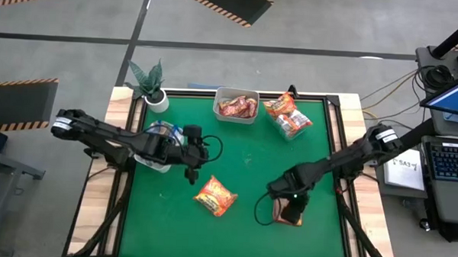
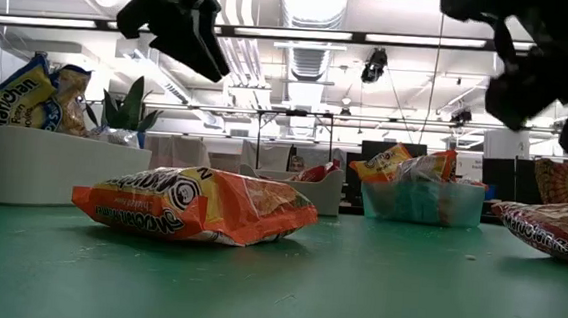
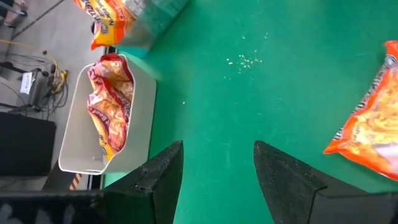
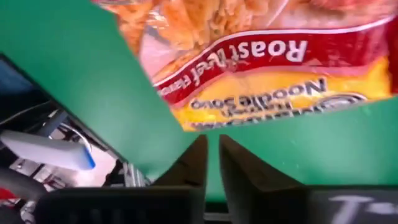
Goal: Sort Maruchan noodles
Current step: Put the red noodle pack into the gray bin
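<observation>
Hovering over dark red packet [image 1: 289, 212], right tool [image 1: 289, 205] fingers together, empty; left tool [image 1: 191, 152] apart.

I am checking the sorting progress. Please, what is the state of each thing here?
Left end effector: open, empty, above the mat.
Right end effector: shut, empty, over the dark red packet.
Dark red packet: flat on the mat, unsorted.
Orange packet: flat on the mat, unsorted.
White tub: holds red packets.
Clear tub: holds orange packets.
Left tub: holds blue packets.

Bright even overhead light, ceiling strip lights [image 2: 313, 33] glaring, soft shadows, red packet [image 4: 261, 56] blurred up close
</observation>
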Controlling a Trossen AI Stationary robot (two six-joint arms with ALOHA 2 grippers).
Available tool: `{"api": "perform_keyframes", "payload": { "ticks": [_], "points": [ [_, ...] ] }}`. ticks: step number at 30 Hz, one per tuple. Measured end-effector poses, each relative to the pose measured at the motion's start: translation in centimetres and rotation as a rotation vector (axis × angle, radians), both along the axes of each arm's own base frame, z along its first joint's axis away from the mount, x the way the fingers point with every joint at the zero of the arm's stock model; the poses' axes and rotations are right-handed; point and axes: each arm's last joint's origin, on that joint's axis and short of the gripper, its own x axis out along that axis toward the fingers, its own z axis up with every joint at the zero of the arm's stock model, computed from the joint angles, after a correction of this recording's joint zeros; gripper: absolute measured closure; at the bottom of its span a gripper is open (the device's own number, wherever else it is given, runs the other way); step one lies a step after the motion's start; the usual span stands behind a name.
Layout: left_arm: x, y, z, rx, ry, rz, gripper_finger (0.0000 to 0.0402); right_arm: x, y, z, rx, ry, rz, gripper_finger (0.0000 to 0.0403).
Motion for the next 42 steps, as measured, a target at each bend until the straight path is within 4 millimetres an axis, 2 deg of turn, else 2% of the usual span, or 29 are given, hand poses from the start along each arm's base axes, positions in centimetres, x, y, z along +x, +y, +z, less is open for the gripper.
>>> {"api": "perform_keyframes", "payload": {
  "ticks": [2,6,7,9,11,13,17,20,24,27,30,36,42],
  "points": [
    [0.1,0.2,0.1,0.001,-0.011,0.007,0.0223,-0.3,0.3,-1.0,0.002,-0.005,-0.007,0.0387],
    [0.3,0.6,0.2,0.009,-0.021,0.014,0.0223,-0.1,0.3,-2.6,-0.022,-0.11,-0.041,0.0393],
    [0.3,0.7,0.2,0.012,-0.027,0.014,0.0223,0.1,0.0,-2.9,-0.08,-0.154,-0.052,0.0394],
    [0.5,0.9,0.3,0.011,-0.047,0.018,0.0223,0.9,-1.5,-3.1,-0.303,-0.272,-0.113,0.0394],
    [0.7,1.0,0.5,0.021,-0.073,0.009,0.0223,1.8,-3.6,-2.6,-0.594,-0.394,-0.245,0.0394],
    [0.9,1.1,0.6,0.031,-0.084,-0.012,0.0223,2.6,-5.1,-1.8,-0.714,-0.498,-0.246,0.0394],
    [1.4,1.6,0.1,-0.09,-0.114,-0.127,0.0223,3.5,-6.3,1.1,-0.738,-0.707,-0.221,0.0394],
    [1.8,2.3,-0.8,-0.167,-0.196,-0.219,0.0227,3.0,-7.5,1.8,-0.78,-0.72,-0.262,0.0394],
    [2.2,4.2,-2.1,-0.137,-0.386,-0.198,0.024,1.9,-9.1,2.3,-0.805,-0.744,-0.329,0.0394],
    [2.5,5.8,-3.1,-0.128,-0.514,-0.145,0.0251,1.2,-10.7,1.4,-0.956,-0.753,-0.421,0.0394],
    [3.0,7.0,-4.5,-0.135,-0.6,-0.099,0.0263,1.3,-11.7,0.4,-1.038,-0.82,-0.532,0.0394],
    [5.1,8.0,-7.4,-0.169,-0.603,-0.05,0.0286,3.3,-13.6,-2.3,-1.085,-0.961,-0.605,0.0394],
    [6.6,8.3,-8.5,-0.171,-0.57,-0.023,0.03,5.3,-15.2,-4.9,-1.139,-0.871,-0.606,0.0394]
  ]
}}
